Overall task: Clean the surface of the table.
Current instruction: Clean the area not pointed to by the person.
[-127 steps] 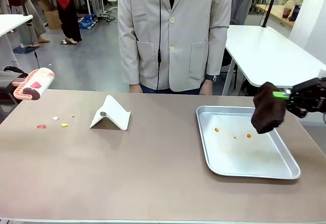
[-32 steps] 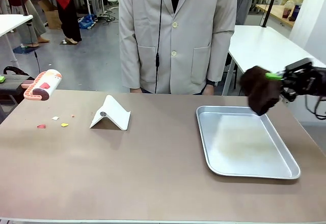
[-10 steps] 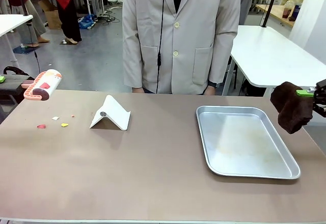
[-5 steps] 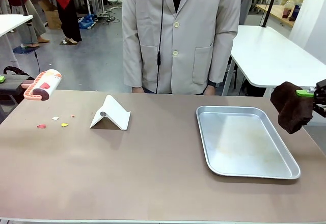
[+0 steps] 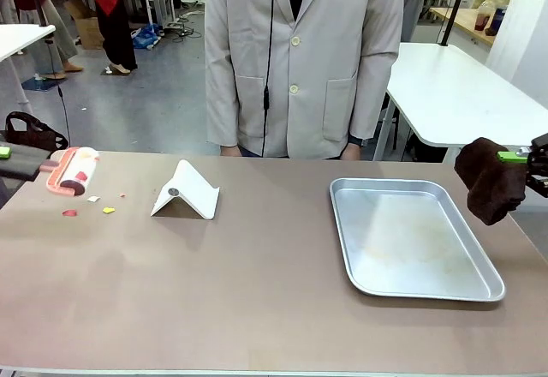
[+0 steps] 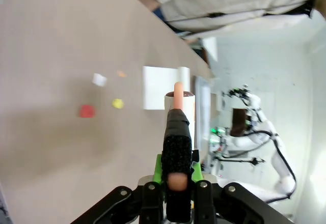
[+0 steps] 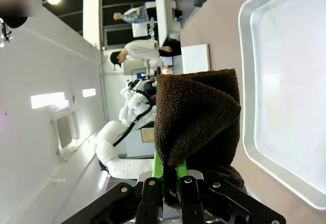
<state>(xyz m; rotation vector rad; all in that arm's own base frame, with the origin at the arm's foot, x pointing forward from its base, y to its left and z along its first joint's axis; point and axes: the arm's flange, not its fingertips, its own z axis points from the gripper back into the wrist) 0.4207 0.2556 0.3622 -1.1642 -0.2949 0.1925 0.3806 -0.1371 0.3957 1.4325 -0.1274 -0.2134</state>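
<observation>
Far left of the tray (image 5: 341,223), my left claw (image 6: 177,169) holds a roller (image 5: 73,174) over the table (image 5: 257,283); right claw (image 7: 169,174) holds a cloth (image 5: 488,184).

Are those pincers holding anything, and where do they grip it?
Left pincer clamps a lint roller by its handle; right pincer pinches a brown cloth by one end.

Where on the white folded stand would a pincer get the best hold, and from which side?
Pinch the top fold of the white folded stand from straight above, one finger on each sloping panel. It sits like a tent, so that ridge is its narrowest raised part, and its lower edges lie flat on the table, leaving no gap underneath.
</observation>
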